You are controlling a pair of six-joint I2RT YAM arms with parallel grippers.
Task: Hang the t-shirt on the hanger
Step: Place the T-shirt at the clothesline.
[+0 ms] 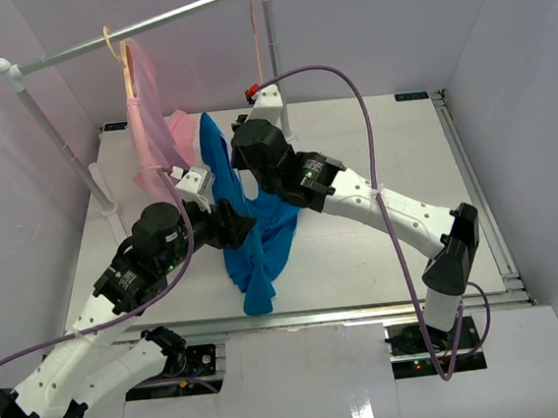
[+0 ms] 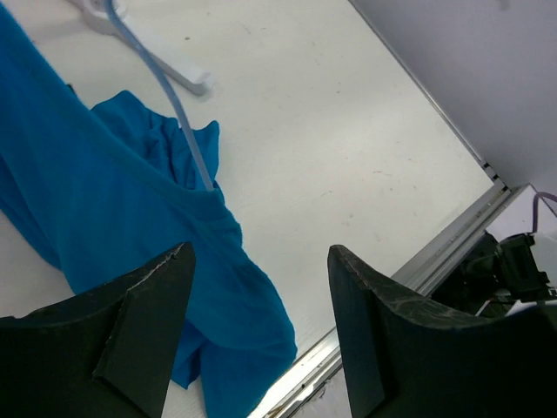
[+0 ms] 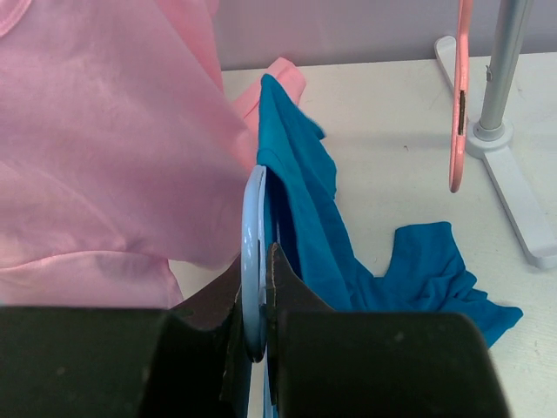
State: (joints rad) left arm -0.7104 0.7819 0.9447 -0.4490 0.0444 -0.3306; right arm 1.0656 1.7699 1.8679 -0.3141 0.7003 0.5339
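The bright blue t-shirt [image 1: 247, 237] hangs lifted over the middle of the table, its lower end bunched on the surface; it also shows in the left wrist view [image 2: 96, 226] and the right wrist view [image 3: 305, 192]. My right gripper [image 3: 258, 287] is shut on the hook of the light-blue hanger [image 3: 253, 244], and holds it up with the shirt draped on it. A thin arm of the hanger [image 2: 178, 117] runs down into the shirt. My left gripper [image 2: 261, 261] is open and empty, just beside the shirt's lower folds.
A pale pink garment [image 1: 151, 113] hangs on a cream-yellow hanger [image 1: 124, 61] from the clothes rail [image 1: 133, 30]. A thin pink hanger [image 3: 459, 96] hangs near the rail's right post [image 1: 273, 61]. The table's metal front edge [image 2: 409, 274] lies well below my left gripper.
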